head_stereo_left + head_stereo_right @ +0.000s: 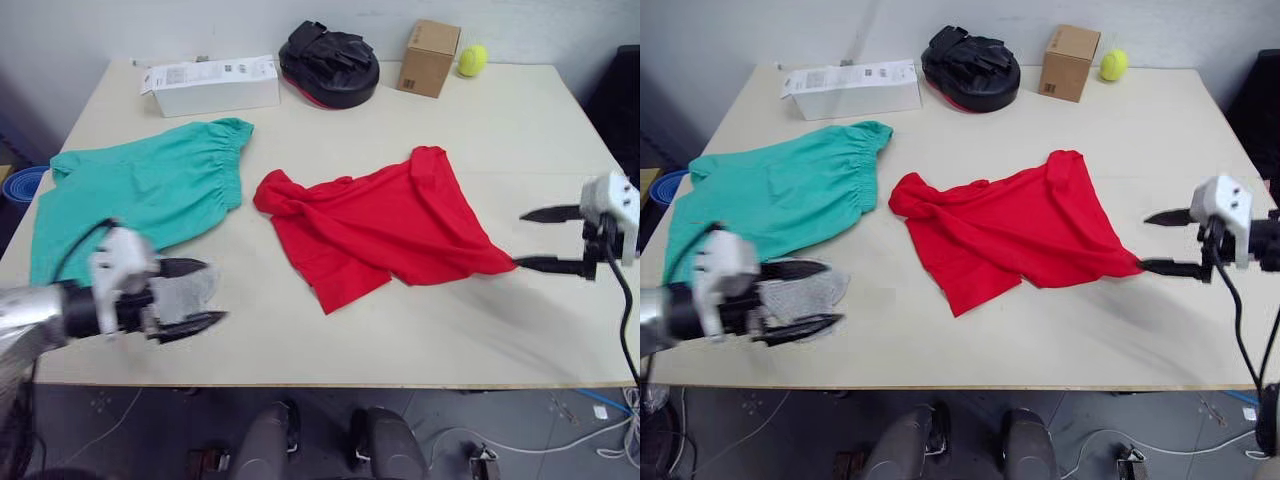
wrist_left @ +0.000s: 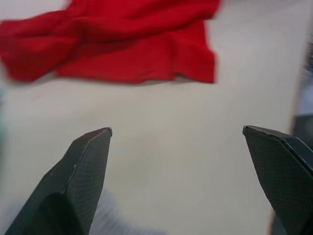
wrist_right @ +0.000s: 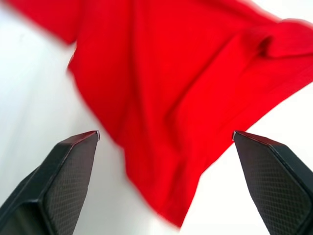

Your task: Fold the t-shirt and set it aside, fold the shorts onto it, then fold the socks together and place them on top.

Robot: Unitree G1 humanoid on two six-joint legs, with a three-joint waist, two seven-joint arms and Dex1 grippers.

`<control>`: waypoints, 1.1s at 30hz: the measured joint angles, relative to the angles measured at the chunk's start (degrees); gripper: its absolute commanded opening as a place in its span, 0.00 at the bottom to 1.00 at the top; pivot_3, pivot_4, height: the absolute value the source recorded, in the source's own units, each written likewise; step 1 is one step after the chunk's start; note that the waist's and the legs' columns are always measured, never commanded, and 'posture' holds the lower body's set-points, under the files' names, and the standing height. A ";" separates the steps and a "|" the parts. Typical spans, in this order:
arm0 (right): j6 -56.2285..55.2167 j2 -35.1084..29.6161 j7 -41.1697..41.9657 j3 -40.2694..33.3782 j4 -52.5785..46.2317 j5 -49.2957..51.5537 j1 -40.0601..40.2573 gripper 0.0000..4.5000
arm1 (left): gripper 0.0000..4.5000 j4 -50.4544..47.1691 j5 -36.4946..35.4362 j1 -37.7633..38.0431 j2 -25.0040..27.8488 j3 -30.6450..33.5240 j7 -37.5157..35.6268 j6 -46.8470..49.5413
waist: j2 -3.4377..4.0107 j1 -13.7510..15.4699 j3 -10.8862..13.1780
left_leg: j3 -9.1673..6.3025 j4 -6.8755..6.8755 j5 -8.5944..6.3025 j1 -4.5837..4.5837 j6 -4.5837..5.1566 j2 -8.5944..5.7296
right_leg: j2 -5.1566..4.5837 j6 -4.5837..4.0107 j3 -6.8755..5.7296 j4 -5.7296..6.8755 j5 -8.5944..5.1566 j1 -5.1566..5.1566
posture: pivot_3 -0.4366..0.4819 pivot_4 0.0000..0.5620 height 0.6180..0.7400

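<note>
Pale table (image 1: pixel 420 340), grey floor (image 1: pixel 480 420)

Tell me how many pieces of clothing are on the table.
3: the red t-shirt mid-table, teal shorts to its left, grey socks under the left gripper; socks may overlap.

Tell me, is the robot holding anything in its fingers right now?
No. Both grippers are open. The right gripper points at the t-shirt's near corner without pinching it. The left gripper hovers over the socks.
</note>
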 measured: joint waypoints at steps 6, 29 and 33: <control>-15.84 -0.17 -2.03 3.67 0.30 -5.78 1.96 0.99 | 1.00 6.97 11.21 -17.57 -8.42 -21.47 -2.96 -2.99 | 0.03 0.02 0.02 | 0.45 0.05 0.09 0.13 0.02 0.10 | 0.16 0.00 0.56 0.19 0.00 -0.23 | 0.48 0.27 1.00; -27.69 2.54 -9.35 7.40 3.05 -9.79 -0.92 1.00 | 0.30 25.90 33.82 -30.06 -29.26 -38.88 0.48 -11.12 | -0.07 1.56 0.07 | 0.56 0.89 0.05 -0.06 0.29 0.15 | -0.02 0.02 0.77 0.88 0.01 -0.45 | 0.48 0.27 1.00; -27.75 2.54 -9.34 7.40 2.97 -9.77 -0.58 1.00 | 0.01 26.29 34.51 -30.16 -29.34 -38.67 0.20 -11.56 | -0.07 1.45 0.07 | 0.55 0.89 0.06 -0.06 0.29 0.15 | -0.01 0.02 0.77 0.91 0.01 -0.45 | 0.48 0.27 1.00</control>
